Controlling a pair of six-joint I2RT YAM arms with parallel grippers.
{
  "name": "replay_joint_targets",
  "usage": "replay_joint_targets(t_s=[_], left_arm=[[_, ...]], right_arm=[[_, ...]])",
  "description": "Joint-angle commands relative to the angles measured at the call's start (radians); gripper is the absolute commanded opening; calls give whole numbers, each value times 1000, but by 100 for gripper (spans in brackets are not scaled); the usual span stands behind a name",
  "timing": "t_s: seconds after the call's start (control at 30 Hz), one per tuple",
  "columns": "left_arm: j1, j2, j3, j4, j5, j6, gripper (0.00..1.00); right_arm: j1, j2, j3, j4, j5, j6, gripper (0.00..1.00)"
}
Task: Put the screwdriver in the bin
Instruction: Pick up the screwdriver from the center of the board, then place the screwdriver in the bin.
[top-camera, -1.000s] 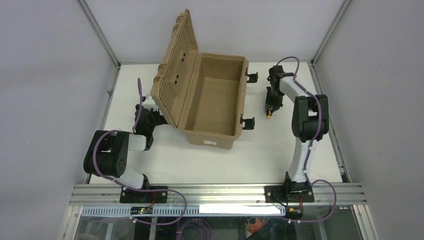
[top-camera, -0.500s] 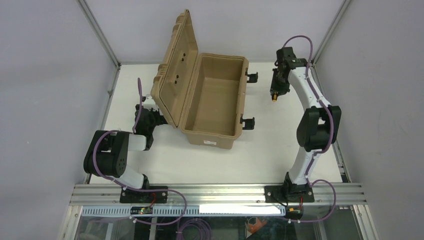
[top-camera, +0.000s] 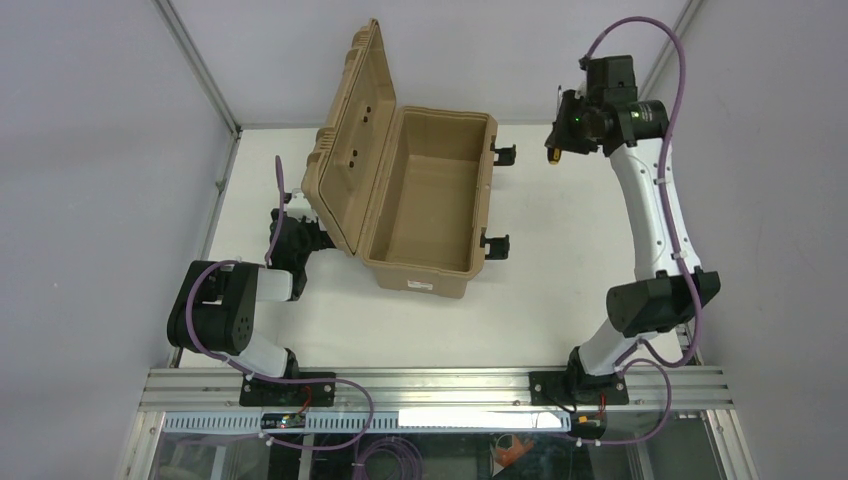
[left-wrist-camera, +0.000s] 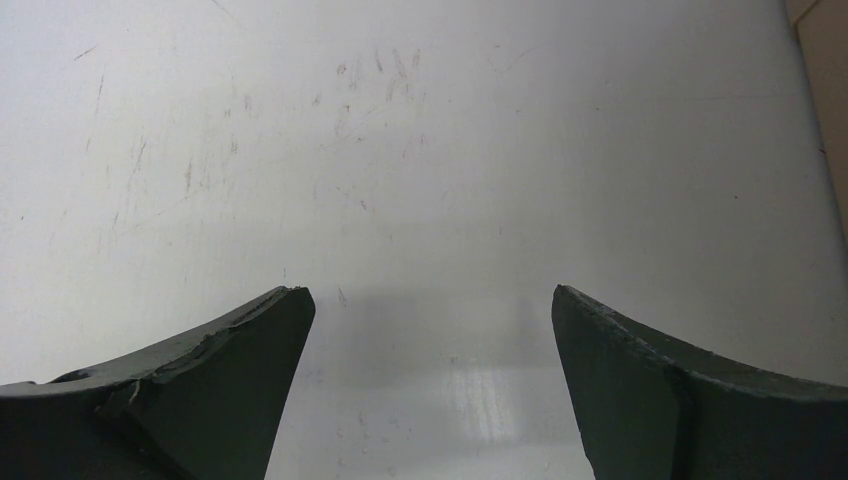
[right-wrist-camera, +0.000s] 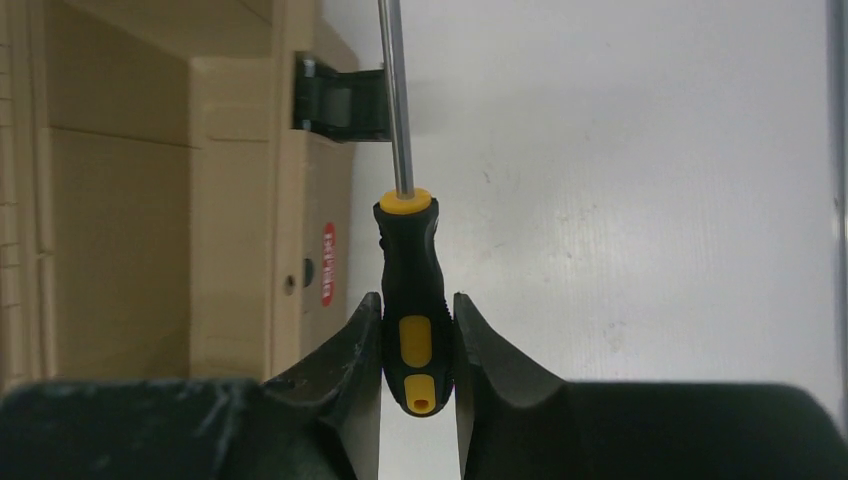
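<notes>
The tan bin (top-camera: 430, 200) stands open at the table's middle back, its ribbed lid (top-camera: 352, 130) upright on the left side. My right gripper (top-camera: 556, 148) is raised high to the right of the bin's far right corner and is shut on the screwdriver (right-wrist-camera: 410, 290), gripping its black and yellow handle; the shaft points away, past a black latch (right-wrist-camera: 340, 100). The bin's side wall (right-wrist-camera: 235, 250) shows at the left of the right wrist view. My left gripper (left-wrist-camera: 425, 300) is open and empty over bare white table, low by the bin's left side (top-camera: 290, 235).
Two black latches (top-camera: 494, 243) stick out from the bin's right wall. A white label (top-camera: 420, 285) sits on its near wall. Metal frame posts and grey walls close in the table (top-camera: 560, 290) at the back and sides.
My right arm has lifted the screwdriver off the table and carried it up and toward the back, extending high. The left arm and the bin have not moved.
</notes>
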Motion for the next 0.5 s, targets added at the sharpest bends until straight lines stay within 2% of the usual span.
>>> replay_joint_targets(t_s=[0.0, 0.27, 0.47], left_arm=[[11, -31, -1, 53, 15, -8, 99], [11, -31, -2, 51, 17, -9, 99], [11, -31, -1, 52, 17, -9, 99]], right_arm=[[12, -107, 72, 25, -165, 29, 11], [42, -194, 12, 197, -396, 157, 12], [107, -185, -32, 271, -398, 256, 11]])
